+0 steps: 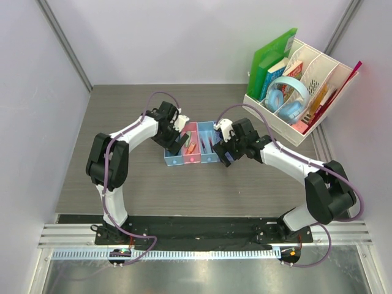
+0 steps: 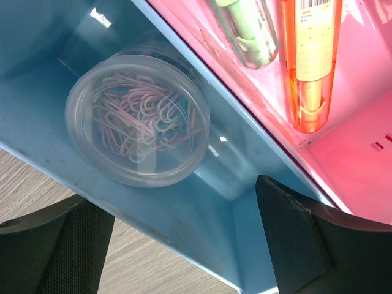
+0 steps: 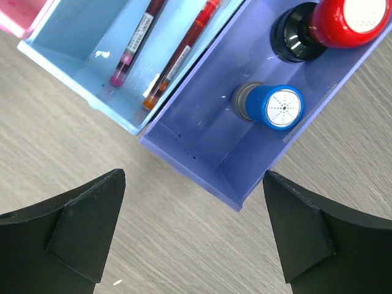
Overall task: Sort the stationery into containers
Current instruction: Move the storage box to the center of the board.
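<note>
From my station the wood-grain desk fills most of the overhead view, and a white perforated organizer sits at its far right corner with books, folders and blue headphones in it. Both white arms bend inward from their bases toward the middle of the desk, the left arm arching over from the left and the right arm stretched low from the right. They meet over the row of trays.

My left hand hangs over the near end of the row. Its black fingers are spread wide and hold nothing. My right hand is over the other end, fingers likewise spread and empty.

The trays are smooth, glossy plastic with straight thin walls, joined side by side:
- The end light blue tray holds a round clear tub packed with pastel paper clips.
- The pink tray holds a translucent orange marker and a pale green one, lying parallel.
- The second light blue tray holds two slim pens, one dark red and one brighter red.
- The purple-blue tray holds a blue-capped stamp and a larger red-capped stamp with a black body.
</note>
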Robot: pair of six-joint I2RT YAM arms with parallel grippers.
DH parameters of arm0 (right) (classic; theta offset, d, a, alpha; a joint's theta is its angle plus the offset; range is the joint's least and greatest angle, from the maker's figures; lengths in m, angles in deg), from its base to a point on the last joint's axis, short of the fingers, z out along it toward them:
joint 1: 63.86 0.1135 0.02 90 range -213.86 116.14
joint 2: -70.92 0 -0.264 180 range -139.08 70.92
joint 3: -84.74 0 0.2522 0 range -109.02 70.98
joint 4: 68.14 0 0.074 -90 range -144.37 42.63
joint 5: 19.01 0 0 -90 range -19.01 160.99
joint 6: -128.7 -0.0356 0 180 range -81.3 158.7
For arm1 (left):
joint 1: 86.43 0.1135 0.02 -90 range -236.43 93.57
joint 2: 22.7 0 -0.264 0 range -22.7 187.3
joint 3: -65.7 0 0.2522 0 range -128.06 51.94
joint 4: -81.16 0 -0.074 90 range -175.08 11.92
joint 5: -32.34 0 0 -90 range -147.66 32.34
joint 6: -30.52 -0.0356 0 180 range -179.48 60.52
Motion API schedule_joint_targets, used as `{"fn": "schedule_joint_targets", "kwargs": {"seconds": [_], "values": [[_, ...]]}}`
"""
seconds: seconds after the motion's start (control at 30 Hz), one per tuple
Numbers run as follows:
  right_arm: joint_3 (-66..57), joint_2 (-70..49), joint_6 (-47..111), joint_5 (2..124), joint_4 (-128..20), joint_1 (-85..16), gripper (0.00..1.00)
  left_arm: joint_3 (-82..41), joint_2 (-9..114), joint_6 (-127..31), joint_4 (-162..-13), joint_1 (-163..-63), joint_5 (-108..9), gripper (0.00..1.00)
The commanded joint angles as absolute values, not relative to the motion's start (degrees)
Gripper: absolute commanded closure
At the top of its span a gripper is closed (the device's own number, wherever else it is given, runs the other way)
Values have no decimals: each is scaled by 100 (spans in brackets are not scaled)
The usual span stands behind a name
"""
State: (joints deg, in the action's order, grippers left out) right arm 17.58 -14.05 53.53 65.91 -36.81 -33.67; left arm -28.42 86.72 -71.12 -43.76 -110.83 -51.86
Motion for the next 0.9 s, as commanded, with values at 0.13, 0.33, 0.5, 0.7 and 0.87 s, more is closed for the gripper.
{"fn": "schedule_joint_targets", "kwargs": {"seconds": [0.13,0.33,0.5,0.7,0.87], "values": [[1719,-1179,5478,5877,-3144,-3091,0,-3042,8347,-7249,-4175,-11148,-4975,10],[1860,-1012,5531,5859,-3065,-2959,0,-3077,8382,-7249,-4158,-11183,-4940,10],[1781,-968,5583,6043,-3047,-2958,0,-3050,8286,-7223,-4123,-11201,-4940,9],[1553,-704,5882,6386,-2732,-2958,0,-3041,7680,-7223,-3894,-11201,-4940,0],[957,-520,6032,6668,-2265,-2959,0,-2980,6968,-7126,-3674,-11201,-4896,0]]}}
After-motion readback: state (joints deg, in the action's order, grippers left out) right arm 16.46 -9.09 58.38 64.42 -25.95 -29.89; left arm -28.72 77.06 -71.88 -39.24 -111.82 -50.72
